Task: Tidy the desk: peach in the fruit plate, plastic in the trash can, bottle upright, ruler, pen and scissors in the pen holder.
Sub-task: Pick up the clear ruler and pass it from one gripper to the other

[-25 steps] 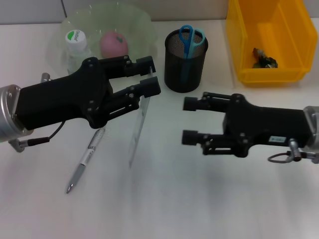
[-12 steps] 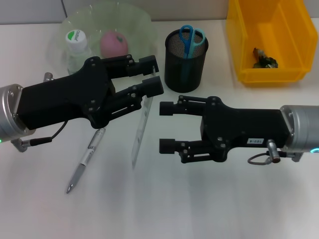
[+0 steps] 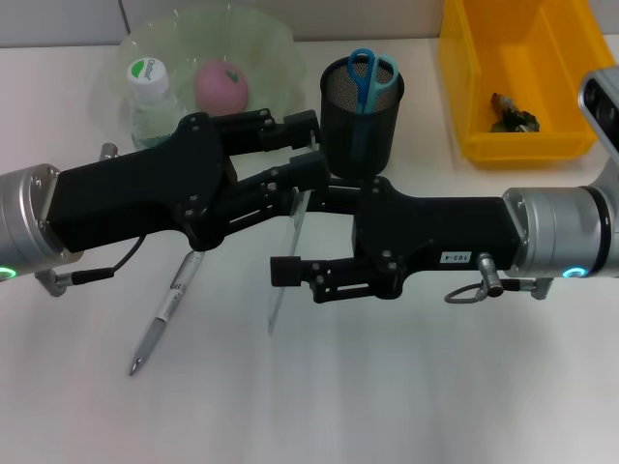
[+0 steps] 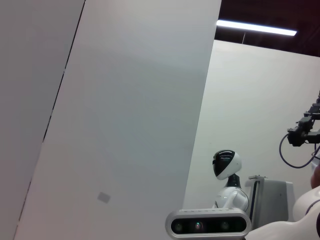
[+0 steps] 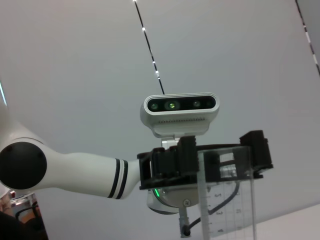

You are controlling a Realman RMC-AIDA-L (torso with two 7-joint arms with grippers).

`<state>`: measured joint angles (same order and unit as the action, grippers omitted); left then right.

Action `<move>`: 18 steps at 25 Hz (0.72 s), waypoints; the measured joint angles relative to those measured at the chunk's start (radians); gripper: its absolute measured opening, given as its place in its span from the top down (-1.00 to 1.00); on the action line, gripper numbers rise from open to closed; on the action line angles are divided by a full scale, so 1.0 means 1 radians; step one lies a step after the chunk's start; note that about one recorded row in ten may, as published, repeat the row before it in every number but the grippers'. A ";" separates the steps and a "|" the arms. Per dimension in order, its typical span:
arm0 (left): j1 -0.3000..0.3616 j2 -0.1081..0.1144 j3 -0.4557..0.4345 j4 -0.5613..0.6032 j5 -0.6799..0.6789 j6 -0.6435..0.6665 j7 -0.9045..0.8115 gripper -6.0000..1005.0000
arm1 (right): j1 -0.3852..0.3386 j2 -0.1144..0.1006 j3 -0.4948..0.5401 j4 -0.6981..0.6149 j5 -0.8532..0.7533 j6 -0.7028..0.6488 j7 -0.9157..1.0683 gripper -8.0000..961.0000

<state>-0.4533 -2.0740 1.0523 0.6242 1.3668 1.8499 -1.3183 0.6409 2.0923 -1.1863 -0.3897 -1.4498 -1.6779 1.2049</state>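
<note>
The white surface (image 3: 406,406) carries a green fruit plate (image 3: 261,43) at the back with the peach (image 3: 221,84) and an upright bottle (image 3: 150,92) in it, a black mesh pen holder (image 3: 360,126) with the scissors (image 3: 370,72), and a yellow bin (image 3: 517,77). The pen (image 3: 166,309) lies flat on the surface. The left gripper (image 3: 308,150) pinches the clear ruler (image 3: 286,261), which hangs tilted. The right gripper (image 3: 295,232) is spread around it. Behind stands a pale wall (image 4: 125,100) and a white robot (image 4: 227,172).
</note>
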 joint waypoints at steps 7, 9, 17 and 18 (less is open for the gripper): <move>-0.002 0.001 0.000 -0.001 0.000 -0.002 0.006 0.22 | 0.011 0.000 -0.018 0.008 0.003 0.001 -0.007 -0.65; -0.004 0.001 0.000 -0.001 0.000 -0.004 0.006 0.22 | 0.008 0.000 -0.019 0.007 0.003 0.001 -0.009 -0.65; -0.007 0.002 0.000 -0.002 0.000 -0.005 0.007 0.22 | 0.002 0.000 -0.015 0.001 0.003 0.001 -0.011 -0.65; -0.007 0.002 0.000 -0.002 0.000 -0.005 0.007 0.22 | 0.002 0.000 -0.016 0.001 0.003 0.001 -0.011 -0.65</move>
<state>-0.4601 -2.0723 1.0518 0.6227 1.3665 1.8444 -1.3116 0.6431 2.0923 -1.2027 -0.3883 -1.4464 -1.6766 1.1942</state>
